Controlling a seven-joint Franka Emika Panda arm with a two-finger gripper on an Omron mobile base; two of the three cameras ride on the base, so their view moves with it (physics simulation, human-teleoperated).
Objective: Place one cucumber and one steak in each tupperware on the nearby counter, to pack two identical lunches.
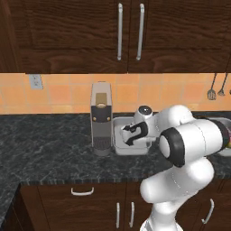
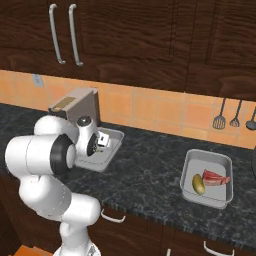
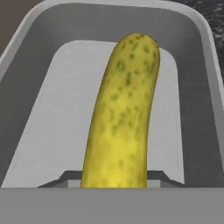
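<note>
Cucumber (image 3: pixel 120 118) pinched in your claw (image 3: pixel 114 181) hangs over the tray (image 3: pixel 39 118); lower it flat before you let go.

No lettering, label, brand, number or sign could be read anywhere in the kitchen.
</note>
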